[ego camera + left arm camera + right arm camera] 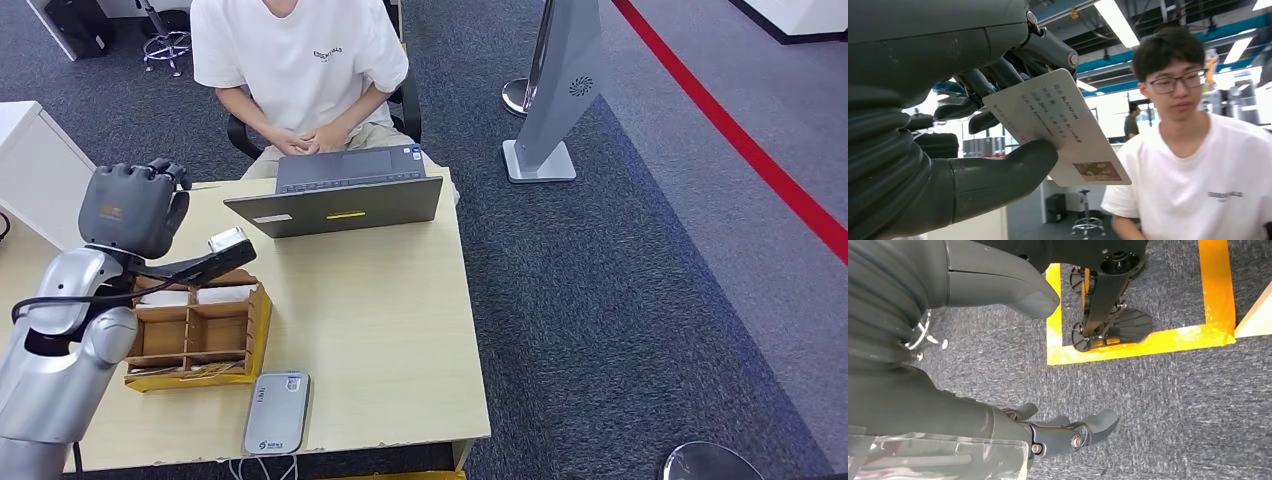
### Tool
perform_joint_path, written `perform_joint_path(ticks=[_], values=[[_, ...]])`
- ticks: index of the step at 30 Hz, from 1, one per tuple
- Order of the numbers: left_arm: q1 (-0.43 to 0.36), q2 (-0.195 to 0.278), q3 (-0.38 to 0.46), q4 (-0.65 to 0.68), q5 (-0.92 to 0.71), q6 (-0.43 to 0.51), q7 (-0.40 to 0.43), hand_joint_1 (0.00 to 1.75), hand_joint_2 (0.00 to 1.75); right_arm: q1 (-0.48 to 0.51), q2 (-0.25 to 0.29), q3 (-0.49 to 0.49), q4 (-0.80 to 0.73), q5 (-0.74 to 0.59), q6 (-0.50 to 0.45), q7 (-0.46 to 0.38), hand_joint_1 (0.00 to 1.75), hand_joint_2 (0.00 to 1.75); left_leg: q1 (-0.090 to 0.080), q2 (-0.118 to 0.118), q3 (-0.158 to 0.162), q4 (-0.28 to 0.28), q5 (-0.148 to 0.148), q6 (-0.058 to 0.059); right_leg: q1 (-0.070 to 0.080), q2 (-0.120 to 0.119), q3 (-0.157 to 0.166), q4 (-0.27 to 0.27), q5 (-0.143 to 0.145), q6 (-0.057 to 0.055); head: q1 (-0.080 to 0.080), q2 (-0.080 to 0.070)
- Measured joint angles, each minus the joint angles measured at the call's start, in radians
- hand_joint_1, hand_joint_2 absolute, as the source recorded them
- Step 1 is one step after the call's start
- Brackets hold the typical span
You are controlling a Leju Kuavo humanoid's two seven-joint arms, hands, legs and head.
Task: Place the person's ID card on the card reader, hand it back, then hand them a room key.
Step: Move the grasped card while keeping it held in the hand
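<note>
My left hand [133,209] is raised over the table's left side, in front of the seated person [300,60]. It pinches the white ID card [1058,131] between the thumb [1003,176] and the fingers, and the card [228,240] points toward the laptop. The printed face and small photo show in the left wrist view, with the person [1198,165] behind it. The grey card reader [277,412] lies at the table's front edge. White room keys [196,296] sit in the wooden organiser [258,330]. My right hand [948,405] hangs above the carpet, fingers apart, holding nothing.
A grey open laptop [340,195] stands at the table's far edge, between me and the person. A white cabinet [30,170] is at the left. A grey stand [545,120] and a red floor line [740,140] lie to the right. Yellow floor tape [1143,340] runs under my right hand.
</note>
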Motion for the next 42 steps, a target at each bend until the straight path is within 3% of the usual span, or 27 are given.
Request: perform_joint_path(ticks=[12,20,31,42], values=[[0.104,0.000,-0.024,-0.123,-0.049,-0.004,0.016,1.75,1.75,0.009,0.000,-0.019,0.001,-0.009,-0.012,-0.002,0.00,1.75,0.000,0.000,0.000,0.000,0.000,0.000,0.000,0.000,0.000,0.000,0.000,0.000,0.000,0.000],[0.296,0.003,-0.024,-0.220,-0.149,0.042,0.067,1.75,1.75,0.015,0.000,-0.052,0.001,-0.035,-0.018,0.006,0.00,1.75,0.000,0.000,-0.001,0.000,-0.001,0.000,0.000,0.000,-0.002,0.000,-0.001,0.000,0.000,0.000],[0.462,0.017,-0.033,-0.295,-0.172,0.031,0.045,1.75,1.75,0.020,0.000,-0.082,0.001,-0.051,-0.031,0.006,0.00,1.75,0.000,0.000,-0.002,0.000,-0.001,0.000,0.000,0.000,-0.002,0.000,-0.001,0.000,0.000,0.000],[0.580,0.018,-0.036,-0.302,-0.176,0.038,0.037,1.75,1.75,0.020,0.000,-0.096,0.001,-0.049,-0.031,0.006,0.00,1.75,0.000,0.000,-0.003,0.000,-0.001,0.000,0.000,0.000,-0.002,0.000,-0.001,0.000,0.000,0.000]])
